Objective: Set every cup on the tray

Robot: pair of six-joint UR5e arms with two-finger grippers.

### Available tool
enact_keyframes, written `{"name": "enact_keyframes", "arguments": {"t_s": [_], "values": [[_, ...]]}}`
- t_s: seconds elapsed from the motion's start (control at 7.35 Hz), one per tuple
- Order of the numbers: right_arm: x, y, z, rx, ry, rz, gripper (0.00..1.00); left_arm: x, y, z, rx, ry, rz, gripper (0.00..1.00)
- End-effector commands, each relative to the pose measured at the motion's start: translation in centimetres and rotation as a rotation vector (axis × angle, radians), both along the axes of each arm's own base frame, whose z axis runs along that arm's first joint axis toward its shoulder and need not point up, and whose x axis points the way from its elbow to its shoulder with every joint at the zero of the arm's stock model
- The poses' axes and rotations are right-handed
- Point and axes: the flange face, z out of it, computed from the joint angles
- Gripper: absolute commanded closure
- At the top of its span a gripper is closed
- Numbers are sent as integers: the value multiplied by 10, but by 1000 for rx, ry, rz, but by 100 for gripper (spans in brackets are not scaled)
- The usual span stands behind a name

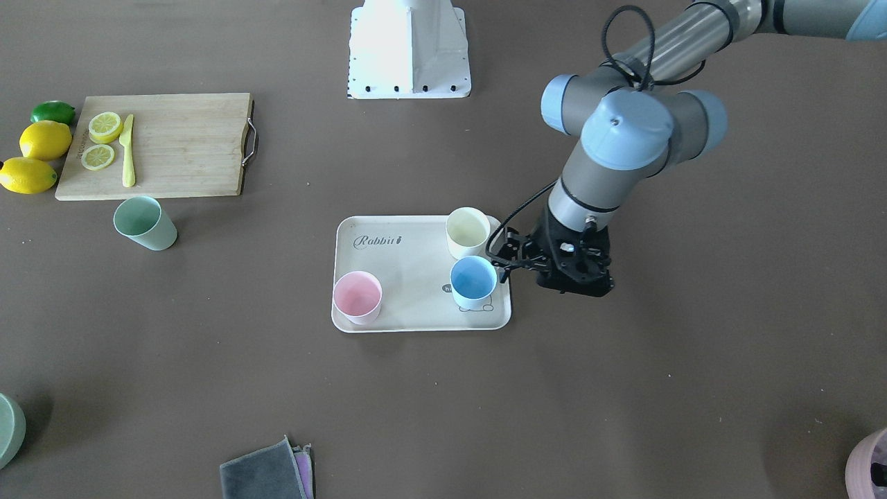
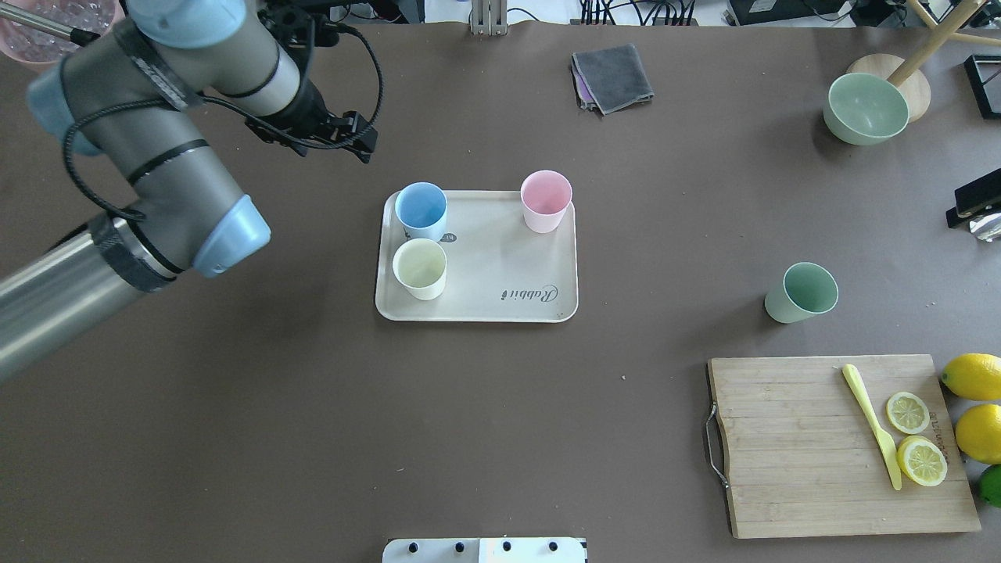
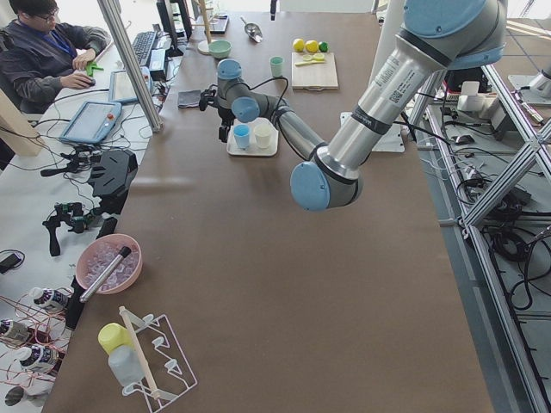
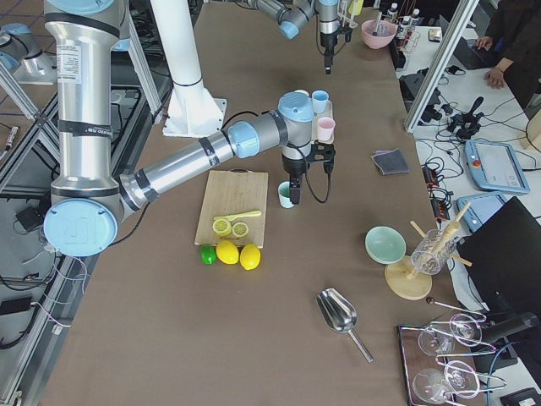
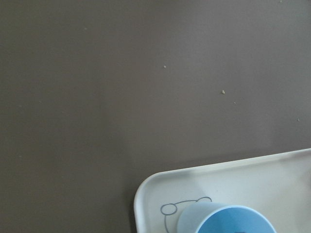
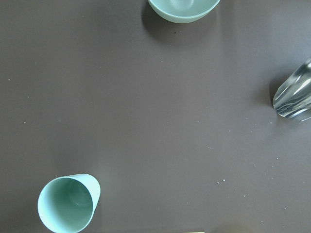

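The beige tray [image 1: 409, 277] lies mid-table. On it stand the cream cup [image 1: 468, 232], the blue cup [image 1: 473, 281] and the pink cup [image 1: 357, 296]. The mint cup [image 1: 144, 223] stands on the table by the cutting board, away from the tray [image 2: 493, 258]. My left gripper [image 1: 575, 274] hangs just beside the tray's edge next to the blue cup [image 2: 421, 209]. It is open. The left wrist view shows the blue cup [image 5: 228, 221] at the bottom edge. My right gripper [image 4: 292, 184] hangs high over bare table beside the mint cup [image 6: 68, 204]. It is open.
A wooden cutting board [image 1: 173, 145] holds lemon slices and a yellow knife, with lemons and a lime beside it. A green bowl [image 2: 866, 108], a grey cloth [image 2: 612, 77], a metal scoop [image 6: 294, 94] and a mauve pot [image 1: 870, 464] sit near the table's edges.
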Motion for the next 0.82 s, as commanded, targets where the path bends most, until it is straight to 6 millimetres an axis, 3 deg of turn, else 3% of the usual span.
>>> {"name": "enact_keyframes", "arguments": {"t_s": [0.0, 0.14, 0.27, 0.41, 0.68], "values": [[-48, 13, 5, -6, -25, 10, 0, -123, 11, 21, 84, -105, 61, 3], [-82, 15, 19, 26, -11, -7, 0, -132, 15, 39, 87, -120, 70, 3], [-111, 14, 39, 50, 6, -10, 0, -132, 15, 40, 85, -122, 69, 3], [-131, 14, 50, 66, -3, -28, 0, -131, 16, 39, 87, -119, 71, 3], [-156, 17, 55, 87, 20, -46, 0, -129, 17, 38, 83, -117, 68, 2]]}}
